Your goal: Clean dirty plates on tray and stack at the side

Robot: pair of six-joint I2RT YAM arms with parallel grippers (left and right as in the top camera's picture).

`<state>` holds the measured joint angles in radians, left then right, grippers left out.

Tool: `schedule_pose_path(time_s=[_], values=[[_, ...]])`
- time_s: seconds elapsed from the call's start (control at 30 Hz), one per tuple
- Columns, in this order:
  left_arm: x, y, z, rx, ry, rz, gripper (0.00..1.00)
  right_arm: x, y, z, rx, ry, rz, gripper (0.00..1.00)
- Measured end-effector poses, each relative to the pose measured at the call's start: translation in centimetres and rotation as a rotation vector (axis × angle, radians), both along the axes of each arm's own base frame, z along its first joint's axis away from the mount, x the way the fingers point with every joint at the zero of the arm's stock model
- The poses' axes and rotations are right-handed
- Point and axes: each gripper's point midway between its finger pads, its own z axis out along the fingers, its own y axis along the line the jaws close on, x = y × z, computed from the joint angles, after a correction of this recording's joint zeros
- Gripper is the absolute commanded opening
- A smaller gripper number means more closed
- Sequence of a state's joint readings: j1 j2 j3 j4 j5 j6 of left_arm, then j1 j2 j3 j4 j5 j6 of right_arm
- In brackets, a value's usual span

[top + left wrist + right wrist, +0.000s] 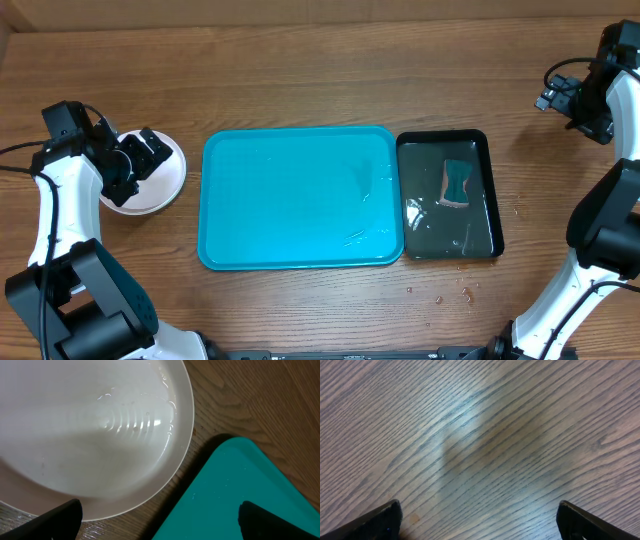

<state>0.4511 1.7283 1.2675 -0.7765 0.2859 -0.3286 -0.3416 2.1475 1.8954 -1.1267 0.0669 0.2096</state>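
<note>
The large turquoise-blue rectangular plastic tray (300, 200) carries no plates, only a few wet streaks, so the job looks to be at its closing step: setting the last plate on the stack at the side. That round, shallow white plastic plate (100, 425) lies on the wooden table (480, 435) just left of the tray's far left corner, wet and with no smears showing; whether the other plates sit beneath it I cannot tell. The left gripper (152, 158) hangs directly over the plate's right part with its jaws spread wide, pinching nothing. The next move, I judge, calls for lifting that arm straight up and clear without nudging the plate. The right gripper (480, 520), also spread and empty, hovers over bare wood at the far right, well apart from the narrow glossy black tray (425, 160) holding a teal sponge (456, 183).
</note>
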Motion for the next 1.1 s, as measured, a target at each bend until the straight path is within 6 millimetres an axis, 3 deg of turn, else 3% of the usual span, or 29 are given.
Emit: schedule_pose_path(time_s=[0.83, 0.93, 1.1], values=[[0.0, 0.0, 0.0, 0.000, 0.000, 0.000, 1.00, 0.1, 0.2, 0.5, -0.003, -0.011, 0.004, 1.00], [0.0, 0.0, 0.0, 0.000, 0.000, 0.000, 1.00, 0.3, 0.9, 3.0, -0.021, -0.060, 0.020, 1.00], [0.0, 0.0, 0.0, -0.003, -0.001, -0.001, 1.00, 0.3, 5.3, 12.7, -0.080, -0.270, 0.109, 1.00]])
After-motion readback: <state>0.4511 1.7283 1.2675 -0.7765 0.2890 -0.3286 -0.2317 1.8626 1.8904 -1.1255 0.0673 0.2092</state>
